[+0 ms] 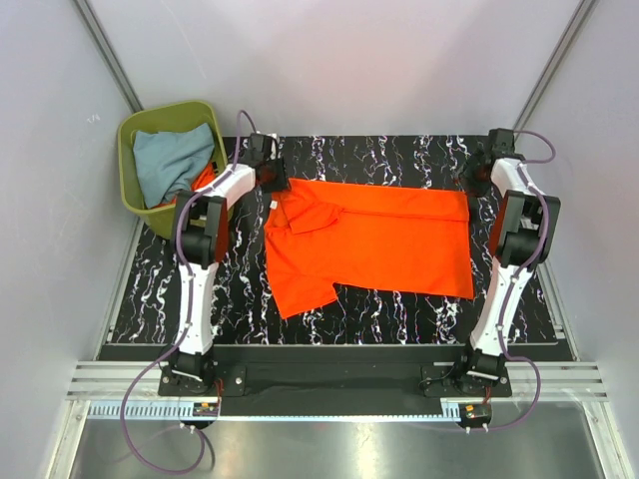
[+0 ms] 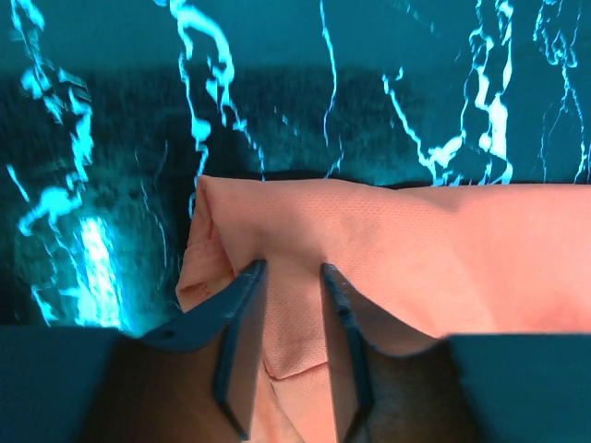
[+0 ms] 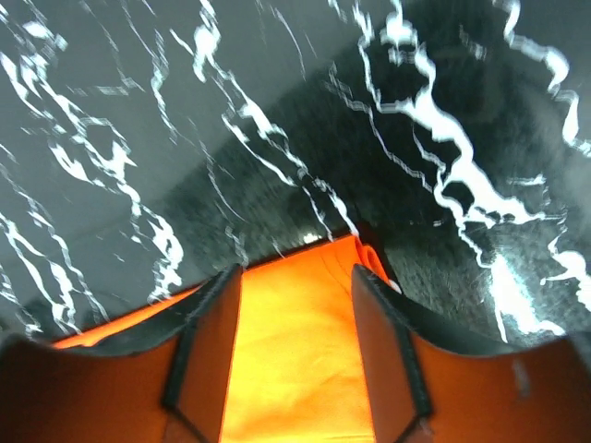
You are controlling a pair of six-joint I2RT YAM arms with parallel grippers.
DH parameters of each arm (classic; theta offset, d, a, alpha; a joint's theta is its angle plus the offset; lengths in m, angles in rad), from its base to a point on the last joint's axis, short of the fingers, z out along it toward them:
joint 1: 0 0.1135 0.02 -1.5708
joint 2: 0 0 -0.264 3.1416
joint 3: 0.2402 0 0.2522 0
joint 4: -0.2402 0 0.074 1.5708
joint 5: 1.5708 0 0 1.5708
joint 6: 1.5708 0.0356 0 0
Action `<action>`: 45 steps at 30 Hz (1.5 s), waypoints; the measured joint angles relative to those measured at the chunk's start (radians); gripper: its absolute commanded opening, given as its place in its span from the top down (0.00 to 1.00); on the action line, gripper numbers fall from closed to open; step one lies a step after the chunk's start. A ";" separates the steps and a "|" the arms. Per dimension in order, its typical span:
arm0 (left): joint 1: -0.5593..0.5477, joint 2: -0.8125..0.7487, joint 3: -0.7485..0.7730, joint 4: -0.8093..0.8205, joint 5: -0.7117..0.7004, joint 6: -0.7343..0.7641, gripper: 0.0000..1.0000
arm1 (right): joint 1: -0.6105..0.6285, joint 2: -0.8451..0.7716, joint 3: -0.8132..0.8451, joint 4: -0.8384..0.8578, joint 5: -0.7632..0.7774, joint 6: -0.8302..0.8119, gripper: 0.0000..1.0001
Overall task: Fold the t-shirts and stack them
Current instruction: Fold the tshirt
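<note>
Orange t-shirt (image 1: 369, 239) spans left end effector (image 2: 294, 269) to right end effector (image 3: 295, 275).

Olive-green bin (image 1: 128, 180) (far left) apparently partly on marbled mat (image 1: 399, 314).

Olive-green bin (image 1: 165, 111): you have one.
Orange t-shirts: you have two, the spread orange t-shirt (image 1: 379, 239) and the binned orange t-shirt (image 1: 204, 177).
Grey-blue t-shirt (image 1: 172, 160): one.
Your grippers: two, left gripper (image 2: 292, 269) and right gripper (image 3: 295, 272).
</note>
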 measured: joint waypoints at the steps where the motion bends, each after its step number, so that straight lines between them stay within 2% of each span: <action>1: 0.000 0.000 0.005 -0.009 0.000 0.006 0.54 | 0.000 0.011 0.038 -0.028 0.003 0.000 0.33; 5: -0.007 -0.054 -0.030 -0.047 -0.011 0.032 0.40 | 0.000 0.002 0.140 -0.146 0.050 0.004 0.14; 8: -0.039 -0.242 -0.182 -0.106 -0.056 0.051 0.38 | 0.000 -0.123 0.032 -0.193 0.101 0.024 0.03; 11: -0.119 -0.536 -0.364 -0.136 -0.114 0.052 0.40 | 0.000 -0.350 -0.186 -0.249 0.132 0.073 0.03; 15: -0.250 -0.946 -0.597 -0.140 -0.146 0.027 0.44 | 0.001 -0.646 -0.441 -0.288 0.102 0.124 0.08; 18: -0.257 -1.176 -0.805 -0.135 -0.143 -0.031 0.46 | 0.005 -0.803 -0.594 -0.297 0.060 0.143 0.11; 20: -0.237 -1.271 -0.953 -0.154 -0.135 -0.091 0.47 | 0.008 -0.892 -0.693 -0.321 0.031 0.150 0.17; 24: -0.229 -1.308 -1.184 -0.196 -0.079 -0.222 0.53 | 0.010 -1.022 -0.851 -0.366 -0.035 0.175 0.23; 28: -0.235 -1.316 -1.333 -0.192 -0.020 -0.314 0.53 | 0.010 -1.080 -0.938 -0.394 -0.071 0.191 0.25; 36: -0.245 -1.321 -1.398 -0.083 0.059 -0.413 0.46 | 0.011 -1.093 -0.970 -0.399 -0.099 0.195 0.22; 40: -0.246 -1.293 -1.427 -0.031 0.080 -0.452 0.47 | 0.011 -1.104 -0.971 -0.399 -0.106 0.198 0.23; 45: -0.246 -1.200 -1.428 0.046 0.091 -0.487 0.53 | 0.011 -1.117 -0.974 -0.399 -0.105 0.198 0.22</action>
